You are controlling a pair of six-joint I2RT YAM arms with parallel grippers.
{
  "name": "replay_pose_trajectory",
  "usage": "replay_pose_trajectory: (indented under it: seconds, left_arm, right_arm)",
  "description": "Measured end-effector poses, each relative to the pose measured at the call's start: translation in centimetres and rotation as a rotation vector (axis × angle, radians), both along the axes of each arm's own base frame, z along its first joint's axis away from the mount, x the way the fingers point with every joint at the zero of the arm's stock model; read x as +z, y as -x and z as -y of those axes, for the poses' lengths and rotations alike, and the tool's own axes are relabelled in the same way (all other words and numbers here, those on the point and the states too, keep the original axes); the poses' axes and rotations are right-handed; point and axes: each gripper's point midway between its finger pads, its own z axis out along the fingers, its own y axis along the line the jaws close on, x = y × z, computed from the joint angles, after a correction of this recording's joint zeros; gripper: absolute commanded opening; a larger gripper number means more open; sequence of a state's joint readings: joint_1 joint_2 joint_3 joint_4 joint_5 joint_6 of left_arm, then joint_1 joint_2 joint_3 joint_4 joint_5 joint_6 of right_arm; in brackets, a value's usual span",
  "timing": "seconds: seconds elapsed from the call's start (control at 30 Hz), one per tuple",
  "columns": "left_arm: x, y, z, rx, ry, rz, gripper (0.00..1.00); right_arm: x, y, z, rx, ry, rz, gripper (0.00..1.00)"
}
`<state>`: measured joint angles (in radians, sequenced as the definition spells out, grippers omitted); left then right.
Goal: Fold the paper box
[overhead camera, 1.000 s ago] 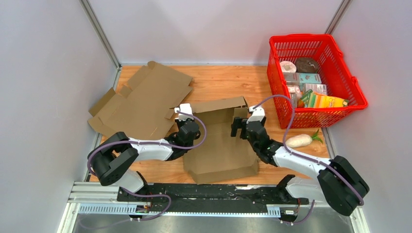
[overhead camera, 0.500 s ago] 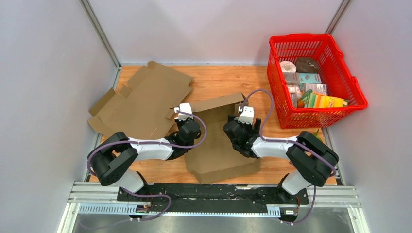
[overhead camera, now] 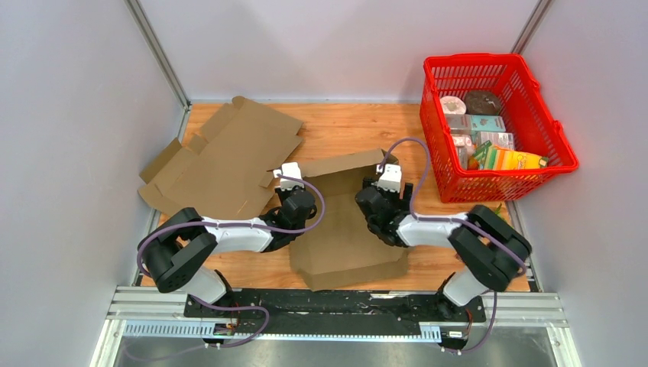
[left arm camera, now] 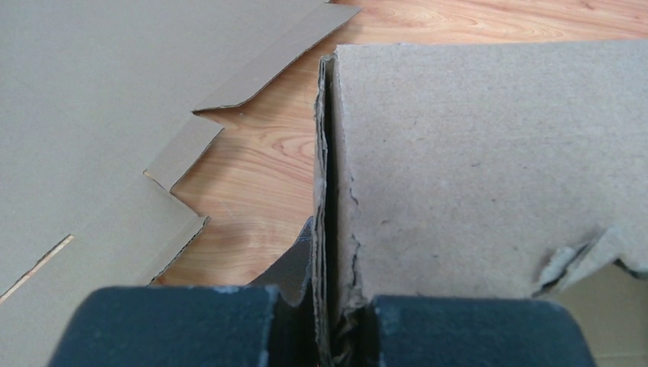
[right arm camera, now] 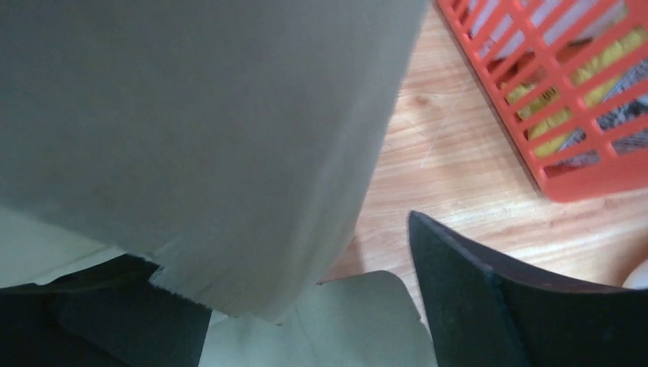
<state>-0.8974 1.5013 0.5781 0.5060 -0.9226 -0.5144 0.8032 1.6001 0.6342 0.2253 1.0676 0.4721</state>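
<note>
The paper box (overhead camera: pixel 344 225) is a brown cardboard blank, partly folded, lying in the middle of the table. My left gripper (overhead camera: pixel 298 205) is shut on the box's upright left wall. In the left wrist view that frayed cardboard edge (left arm camera: pixel 330 229) is pinched between the dark fingers (left arm camera: pixel 191 325). My right gripper (overhead camera: pixel 373 205) is at the box's back right corner. Its jaws stand open around a raised cardboard panel (right arm camera: pixel 191 138), and the right finger (right arm camera: pixel 474 306) is clear of the cardboard.
A second flat cardboard blank (overhead camera: pixel 221 157) lies at the back left, close to my left gripper. A red basket (overhead camera: pixel 500 176) holding groceries stands at the back right, near my right arm. Grey walls enclose the table.
My right arm has turned its gripper at the box's back right corner, its jaws narrowing slightly. The box's back flap shifted a little. My left gripper has kept its hold.
</note>
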Motion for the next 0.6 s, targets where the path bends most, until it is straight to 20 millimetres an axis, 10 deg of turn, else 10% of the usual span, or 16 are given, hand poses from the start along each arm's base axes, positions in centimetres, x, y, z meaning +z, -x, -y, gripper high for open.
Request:
replay_pose_trajectory:
  seconds: [0.37, 0.47, 0.6]
  left_arm:
    - [0.0, 0.0, 0.0, -0.002, -0.005, -0.003, 0.00]
    - [0.0, 0.0, 0.1, -0.004, -0.006, -0.004, 0.00]
    - [0.0, 0.0, 0.1, -0.005, -0.006, -0.004, 0.00]
  right_arm:
    - [11.3, 4.5, -2.2, 0.473, -0.286, 0.086, 0.88]
    - [11.2, 4.6, -0.4, 0.502, -0.294, 0.076, 0.59]
    - [7.3, 3.8, 4.1, 0.422, -0.295, 0.009, 0.55]
